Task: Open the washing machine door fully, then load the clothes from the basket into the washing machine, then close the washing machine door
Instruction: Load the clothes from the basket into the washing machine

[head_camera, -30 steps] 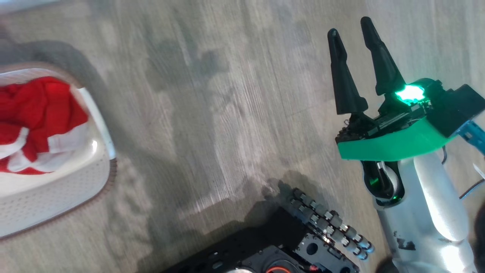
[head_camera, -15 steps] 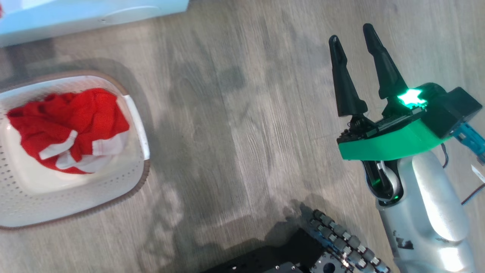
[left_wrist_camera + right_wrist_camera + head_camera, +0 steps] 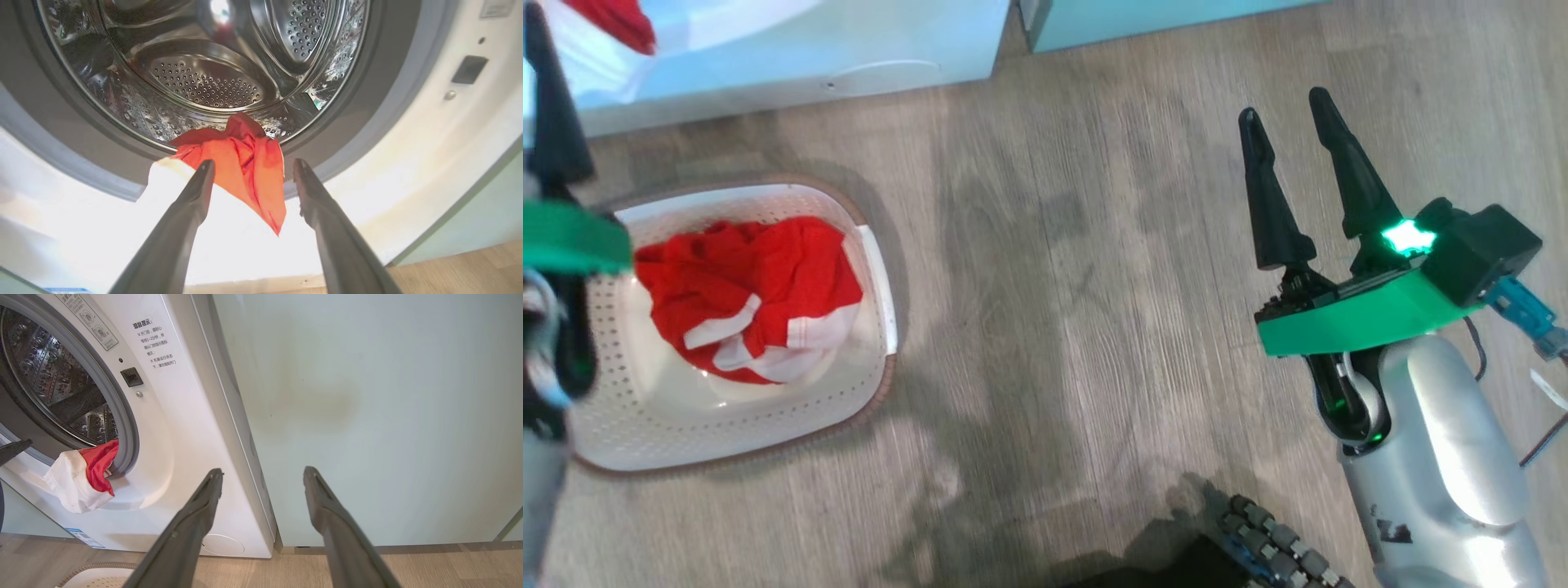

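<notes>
The cream basket stands on the floor at the left of the head view, holding red and white clothes. The washing machine stands open, its steel drum bare. One red and white garment hangs over the grey gasket and down the white front. My left gripper is open just before that garment, gripping nothing. My right gripper is open and empty above the floor, facing the seam between washer and cabinet. The washing machine door is out of view.
A pale teal cabinet stands right beside the washer. Grey wood floor lies between the basket and my right arm. My wheeled base shows at the bottom of the head view.
The head camera has swung, so the basket now sits further right and the washer's base and my left arm have come into the picture. Both grippers stay open.
</notes>
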